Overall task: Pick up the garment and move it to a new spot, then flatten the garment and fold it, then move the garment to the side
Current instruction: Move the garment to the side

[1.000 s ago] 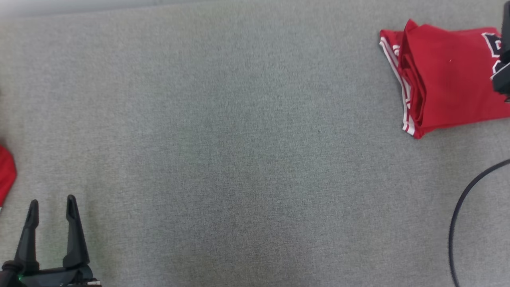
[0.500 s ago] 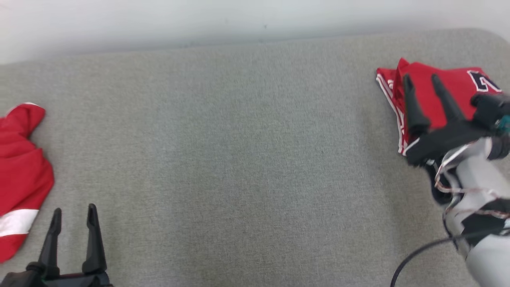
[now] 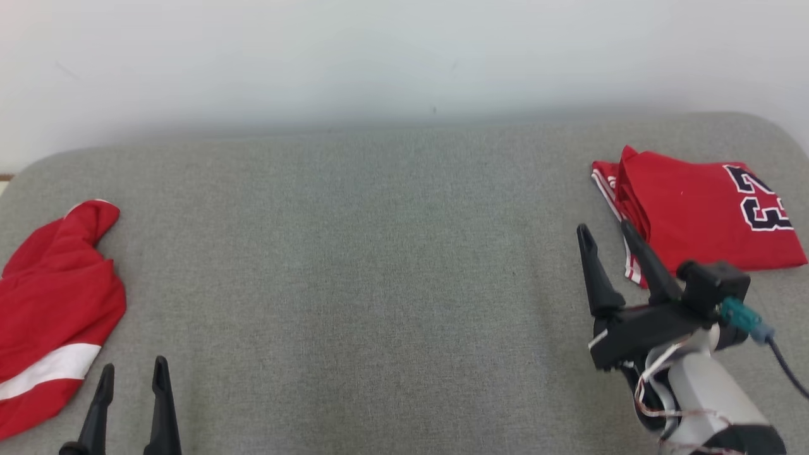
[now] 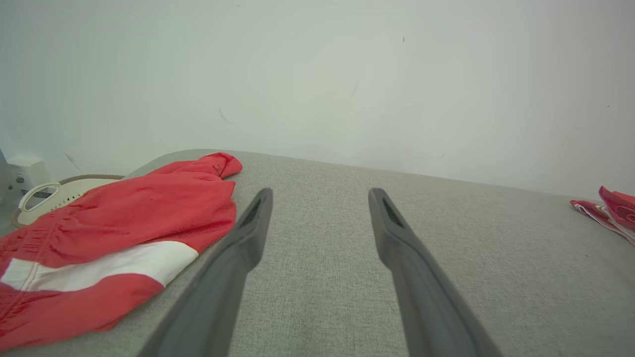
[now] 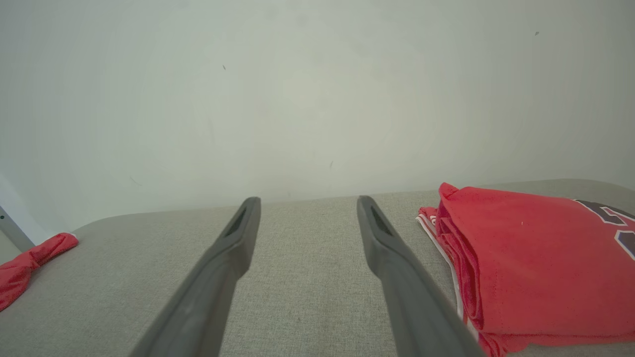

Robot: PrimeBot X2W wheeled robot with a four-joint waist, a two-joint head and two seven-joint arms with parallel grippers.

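Observation:
A folded red garment (image 3: 689, 215) with a dark number lies flat at the far right of the grey padded surface (image 3: 379, 253); the right wrist view shows it (image 5: 526, 258) just right of my fingers. A second red garment (image 3: 57, 303) with a white band lies crumpled at the left edge, and appears again in the left wrist view (image 4: 124, 223). My right gripper (image 3: 603, 226) is open and empty, its tips just left of the folded garment's near corner. My left gripper (image 3: 134, 365) is open and empty at the lower left, right of the crumpled garment.
A pale wall (image 3: 404, 57) runs behind the surface. A white basket (image 4: 54, 196) sits beyond the surface's left end. A dark cable (image 3: 787, 366) trails from my right wrist. Bare grey fabric spans the middle between the two garments.
The head camera has tilted up, bringing the wall and the crumpled garment into view. My right gripper has drawn back off the folded garment toward the near side. Both grippers stay open.

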